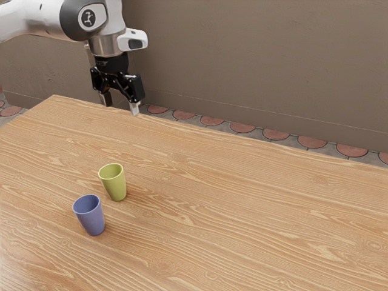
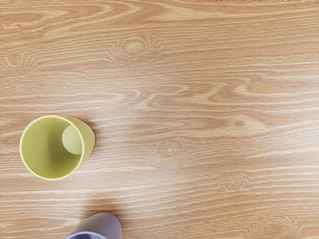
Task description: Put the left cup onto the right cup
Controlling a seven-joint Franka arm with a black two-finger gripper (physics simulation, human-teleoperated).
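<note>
Wood-grain tabletop [image 1: 254, 200] fills most of the scene, with a plain brown wall [image 1: 254, 54] behind it and a strip of reddish floor tiles [image 1: 242, 127] along the wall's foot. Two cups stand upright near the front, mouths up, close together but not touching. These are a yellow-green cup [image 1: 113, 181] and a blue cup [image 1: 89, 214], the blue one toward the exterior view's left and nearer the camera. By that reading, the blue one is probably the cup to lift and the green one its target. The green cup's open mouth faces up, which suits nesting the other into it. The claw [image 1: 120, 103] hangs high over the tabletop's far edge, well apart from both cups, its fingers spread and holding nothing. No grasp has begun.
</note>
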